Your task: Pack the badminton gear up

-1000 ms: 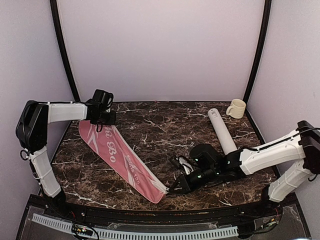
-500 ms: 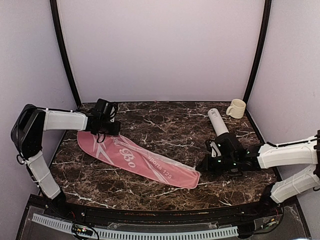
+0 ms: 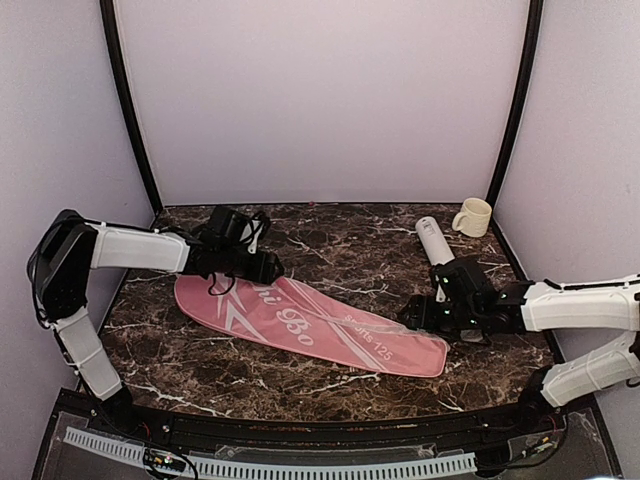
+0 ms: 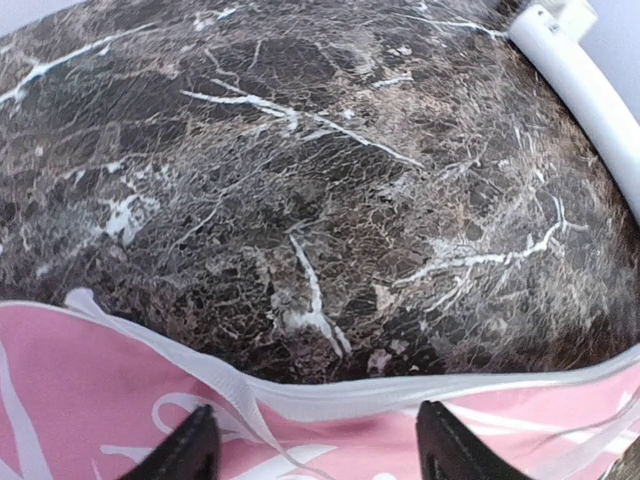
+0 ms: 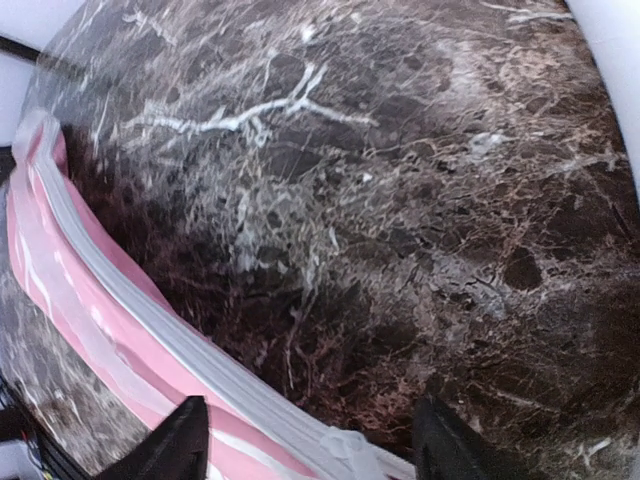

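Pink cover (image 3: 310, 322) lies flat on the surface (image 3: 340, 240), left claw (image 4: 318, 450) and right claw (image 5: 312, 435) spread wide, gripping nothing, white tube (image 3: 432, 240) loose, so packing looks far from done.

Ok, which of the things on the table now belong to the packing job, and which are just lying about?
Job:
- pink cover
- white tube

Lying about:
- cream mug

No racquets or shuttlecocks show.
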Robot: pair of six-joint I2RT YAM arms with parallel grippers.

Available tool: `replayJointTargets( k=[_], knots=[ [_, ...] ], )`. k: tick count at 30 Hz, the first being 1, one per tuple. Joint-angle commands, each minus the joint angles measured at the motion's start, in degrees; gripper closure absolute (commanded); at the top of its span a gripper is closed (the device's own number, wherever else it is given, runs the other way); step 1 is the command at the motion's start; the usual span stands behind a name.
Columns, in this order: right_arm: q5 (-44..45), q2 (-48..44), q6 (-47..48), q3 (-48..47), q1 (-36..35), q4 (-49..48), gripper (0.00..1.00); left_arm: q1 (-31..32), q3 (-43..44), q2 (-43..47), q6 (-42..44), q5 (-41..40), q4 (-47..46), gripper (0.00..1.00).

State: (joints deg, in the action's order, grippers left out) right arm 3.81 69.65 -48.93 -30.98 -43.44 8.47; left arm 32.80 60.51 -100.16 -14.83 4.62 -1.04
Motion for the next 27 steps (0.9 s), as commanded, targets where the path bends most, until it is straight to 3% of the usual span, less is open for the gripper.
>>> replayJointTargets(
  k=[1,5,9,12,18,23,27],
  knots=[
    [4.58,-1.62,5.11,-3.77,0.24,-0.41,0.17,0.16,-1.60,4.71,1.19,0.81,-1.51,0.23],
    [8.39,-1.44,11.04,-7.28,1.52,1.12,0.02,0.12,-1.29,6.08,2.28,-0.30,-1.79,0.15],
    [8.79,-0.55,16.30,-9.08,7.18,-0.69,0.00,-0.16,1.42,5.87,4.49,-3.84,0.56,0.09],
    [3.97,0.43,18.81,-8.66,14.20,-5.44,0.00,-2.36,3.01,5.51,5.61,-4.31,1.29,0.07],
    [-0.89,1.31,24.42,-6.33,28.12,-13.34,0.00,-13.68,1.21,7.83,4.19,-2.43,0.13,0.07],
    [-4.46,-1.40,26.82,-2.67,41.13,-18.50,0.00,-27.36,-7.56,15.81,1.57,-2.30,-5.49,0.06],
    [-0.94,-7.10,29.07,3.11,46.88,-23.33,0.00,-33.26,-17.66,24.67,1.28,-11.71,-12.73,0.03]
  ],
)
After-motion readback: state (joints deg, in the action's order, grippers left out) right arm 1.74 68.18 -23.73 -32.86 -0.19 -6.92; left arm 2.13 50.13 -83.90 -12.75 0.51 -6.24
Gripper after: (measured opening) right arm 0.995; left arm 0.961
